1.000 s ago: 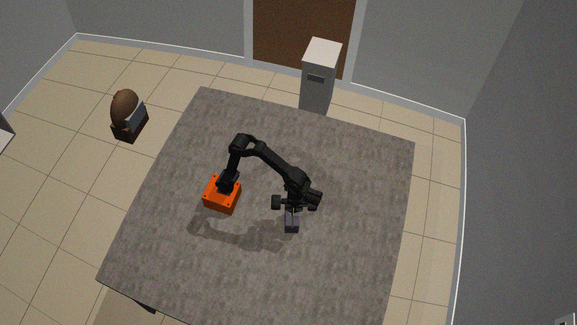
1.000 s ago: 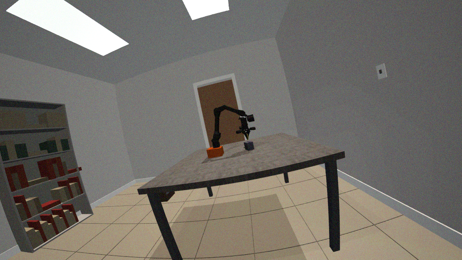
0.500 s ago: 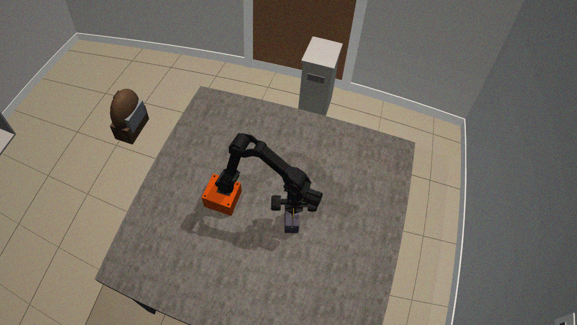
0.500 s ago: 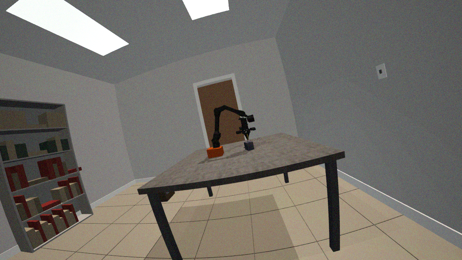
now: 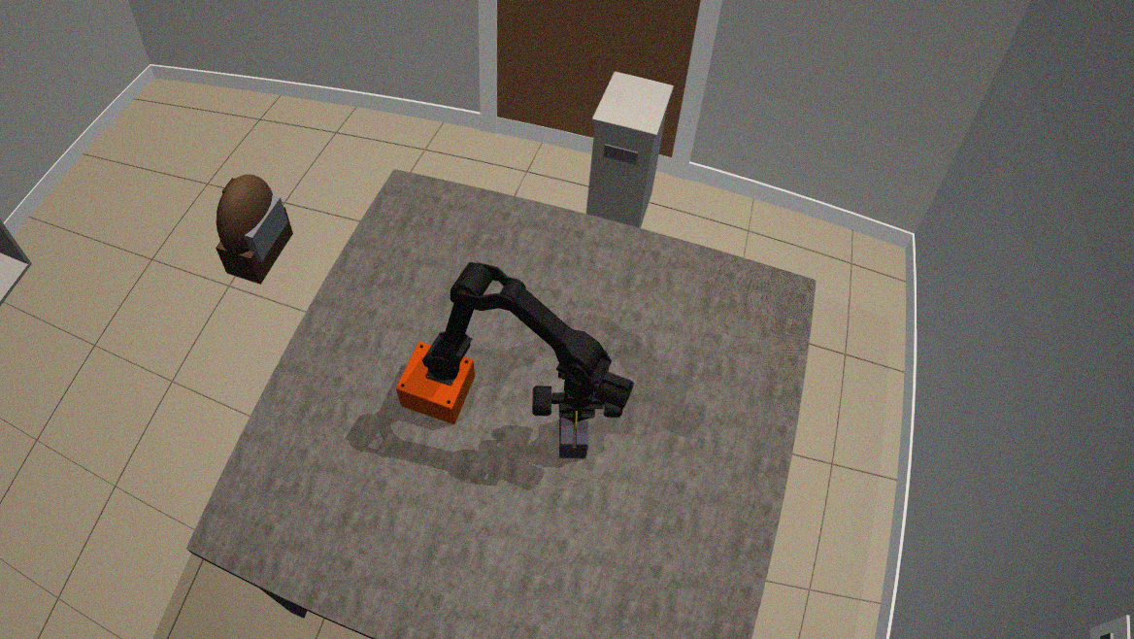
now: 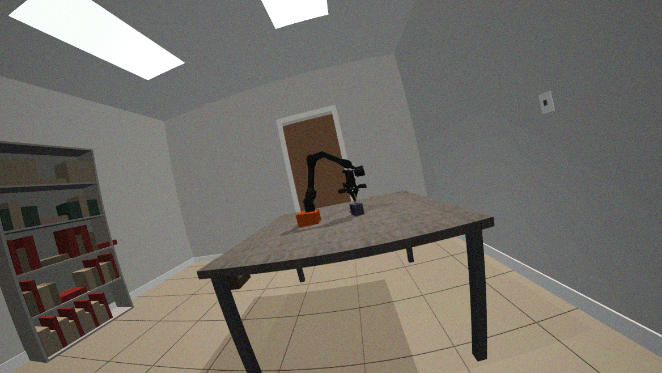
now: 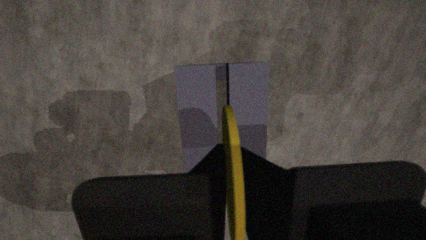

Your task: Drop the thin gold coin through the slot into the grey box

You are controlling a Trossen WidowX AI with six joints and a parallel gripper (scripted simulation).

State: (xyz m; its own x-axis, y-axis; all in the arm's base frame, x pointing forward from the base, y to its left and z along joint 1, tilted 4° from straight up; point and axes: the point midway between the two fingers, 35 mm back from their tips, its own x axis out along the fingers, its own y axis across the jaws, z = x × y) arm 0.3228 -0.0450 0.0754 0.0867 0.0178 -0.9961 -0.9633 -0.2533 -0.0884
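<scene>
The claw pinches the gold coin on edge, directly above the grey box on the worktop. The coin's edge looks lined up with the slot. Pickup appears done; lowering and releasing the coin remain.

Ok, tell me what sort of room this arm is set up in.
Probably an office or storeroom used as a workspace: a shelf unit stacked with boxes, a brown door, a tiled floor, and one table carrying the arm.
</scene>
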